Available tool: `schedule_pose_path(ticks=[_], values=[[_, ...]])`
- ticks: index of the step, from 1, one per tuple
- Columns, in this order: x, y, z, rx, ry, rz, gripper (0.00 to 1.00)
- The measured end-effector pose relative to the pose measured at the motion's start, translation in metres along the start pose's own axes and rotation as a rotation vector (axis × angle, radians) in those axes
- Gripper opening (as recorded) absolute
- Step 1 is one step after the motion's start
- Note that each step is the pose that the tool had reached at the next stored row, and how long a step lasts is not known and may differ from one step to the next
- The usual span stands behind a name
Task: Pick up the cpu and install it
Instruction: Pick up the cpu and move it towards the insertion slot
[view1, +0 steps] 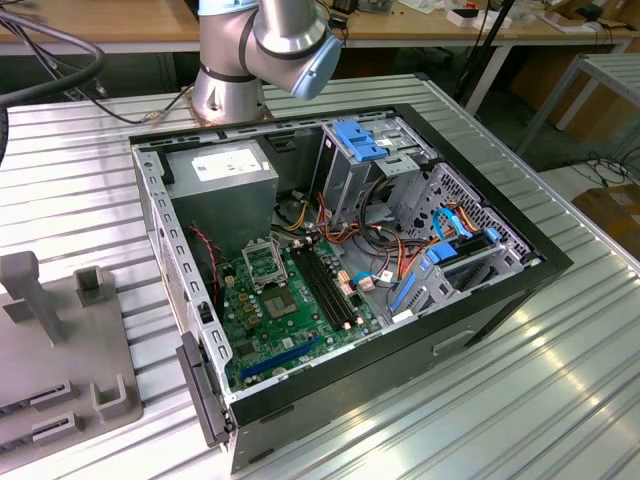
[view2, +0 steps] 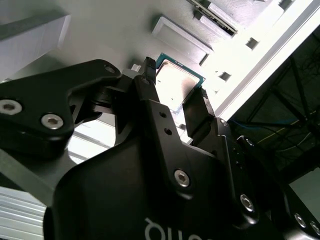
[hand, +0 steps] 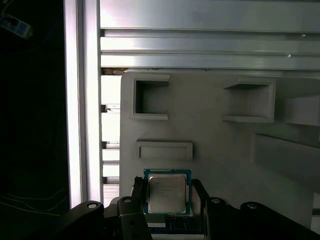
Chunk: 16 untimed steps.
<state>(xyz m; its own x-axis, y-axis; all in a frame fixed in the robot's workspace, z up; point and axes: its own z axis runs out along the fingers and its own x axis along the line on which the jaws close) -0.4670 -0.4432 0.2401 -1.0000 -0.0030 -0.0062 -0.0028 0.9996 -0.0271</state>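
Holds cpu (hand: 167, 196) clamped in gripper (hand: 169, 184), lower centre of first wrist view: jaws closed on two opposite edges, metal top facing camera. Square, so no long axis. Behind, grey tray (hand: 215, 150). Farther, socket (view1: 262, 262) in case (view1: 470, 320), centre of exterior view.

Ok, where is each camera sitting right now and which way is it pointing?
Exterior view: off the arm, high up, looking down into the open computer case on the slatted table; the arm's base shows beyond it.
First wrist view: on the wrist, looking past the claw at the cpu it grips, the grey fixture beyond.
Second wrist view: close behind the claw's black body, facing that cpu.
Both wrist views share claw, cpu and fixture.
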Motion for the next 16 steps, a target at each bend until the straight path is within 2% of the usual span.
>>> schedule_pose_path(ticks=[7,16], values=[[-0.0001,-0.0002,-0.0076,-0.0001,0.0000,0.000,0.47],[-0.0001,-0.0004,-0.0144,0.0000,0.0000,0.000,0.47]])
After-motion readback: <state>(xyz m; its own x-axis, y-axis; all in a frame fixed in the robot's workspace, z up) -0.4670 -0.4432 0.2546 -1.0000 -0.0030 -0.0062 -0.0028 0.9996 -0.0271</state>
